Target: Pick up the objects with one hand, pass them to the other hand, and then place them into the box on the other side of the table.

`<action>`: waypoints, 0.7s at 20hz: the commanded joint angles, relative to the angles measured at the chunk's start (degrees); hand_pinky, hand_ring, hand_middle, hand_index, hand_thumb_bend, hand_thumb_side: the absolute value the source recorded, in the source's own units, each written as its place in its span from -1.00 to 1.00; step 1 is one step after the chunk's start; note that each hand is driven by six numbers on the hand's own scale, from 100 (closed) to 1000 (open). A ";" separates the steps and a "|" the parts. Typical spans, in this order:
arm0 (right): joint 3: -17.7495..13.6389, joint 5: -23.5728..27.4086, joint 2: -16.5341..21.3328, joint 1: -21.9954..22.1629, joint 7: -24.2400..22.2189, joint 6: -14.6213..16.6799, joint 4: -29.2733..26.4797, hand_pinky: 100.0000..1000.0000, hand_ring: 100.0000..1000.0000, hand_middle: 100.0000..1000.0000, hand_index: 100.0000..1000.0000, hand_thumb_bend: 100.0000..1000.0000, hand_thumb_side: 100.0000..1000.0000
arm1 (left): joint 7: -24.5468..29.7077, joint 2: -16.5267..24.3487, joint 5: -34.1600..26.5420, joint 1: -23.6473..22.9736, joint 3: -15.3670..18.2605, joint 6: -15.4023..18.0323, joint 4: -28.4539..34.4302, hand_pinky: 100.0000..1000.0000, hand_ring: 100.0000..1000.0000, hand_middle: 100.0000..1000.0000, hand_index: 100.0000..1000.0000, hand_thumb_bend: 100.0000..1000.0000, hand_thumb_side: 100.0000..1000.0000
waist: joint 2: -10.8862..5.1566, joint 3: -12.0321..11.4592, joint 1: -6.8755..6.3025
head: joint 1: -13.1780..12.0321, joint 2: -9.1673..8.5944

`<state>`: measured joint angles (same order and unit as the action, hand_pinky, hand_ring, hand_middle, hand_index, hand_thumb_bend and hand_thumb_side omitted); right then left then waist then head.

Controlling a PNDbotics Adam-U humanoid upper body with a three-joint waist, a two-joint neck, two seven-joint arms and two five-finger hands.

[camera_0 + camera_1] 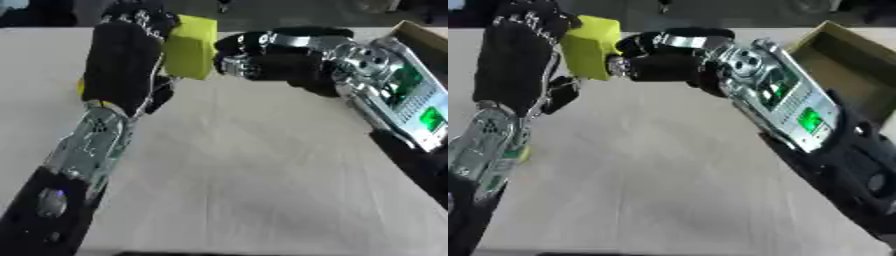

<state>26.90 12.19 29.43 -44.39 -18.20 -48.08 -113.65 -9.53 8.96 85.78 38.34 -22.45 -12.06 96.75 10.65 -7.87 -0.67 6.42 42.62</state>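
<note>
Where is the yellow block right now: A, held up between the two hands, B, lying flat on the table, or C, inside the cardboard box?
A: the yellow block sits above the table between the left hand and the right hand, while the box stands apart at the right.

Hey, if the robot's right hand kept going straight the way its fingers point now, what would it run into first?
The yellow block: the right hand points leftward and its fingers already seem to touch it. Right behind the block is the left hand, holding it, though depth is unclear.
</note>
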 commanded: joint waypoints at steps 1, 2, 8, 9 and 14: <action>-0.54 0.70 0.25 -1.14 -0.11 0.12 -0.94 1.00 1.00 0.95 1.00 -1.00 0.15 | -0.05 -0.27 -0.04 0.99 0.21 -0.10 0.71 0.06 -0.03 -0.15 -0.16 0.02 -1.00 | -0.75 -0.09 0.00 | 0.13 -0.63; -0.58 0.64 0.20 -1.17 0.06 0.22 -0.94 1.00 1.00 0.95 1.00 -1.00 0.12 | -0.02 -0.31 -0.08 0.99 0.19 -0.09 0.66 0.06 -0.03 -0.16 -0.17 0.02 -1.00 | -0.74 -0.10 -0.01 | 0.16 -0.63; -0.76 -1.28 0.25 -1.14 1.43 1.43 -0.94 1.00 1.00 0.95 1.00 -1.00 -0.08 | -0.16 -0.39 0.02 0.85 0.18 -0.11 0.72 0.05 -0.04 -0.16 -0.17 0.02 -1.00 | -0.69 -0.10 -0.02 | 0.19 -0.60; -0.73 -1.60 0.26 -1.10 1.48 1.56 -0.94 1.00 1.00 0.95 1.00 -1.00 -0.08 | -0.18 -0.37 0.06 0.82 0.18 -0.12 0.75 0.05 -0.04 -0.16 -0.17 0.02 -1.00 | -0.69 -0.10 -0.02 | 0.19 -0.59; -1.07 -2.70 0.38 -0.92 1.60 1.84 -0.94 1.00 1.00 0.98 1.00 -1.00 -0.22 | -0.41 -0.34 0.36 0.70 0.42 -0.41 1.04 0.04 -0.04 -0.17 -0.17 0.03 -1.00 | -0.66 -0.02 -0.03 | 0.26 -0.60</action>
<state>26.81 10.03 29.30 -44.42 -16.53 -46.28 -113.65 -9.73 8.50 85.84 38.31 -22.45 -12.27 96.76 10.69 -7.89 -0.67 6.65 42.62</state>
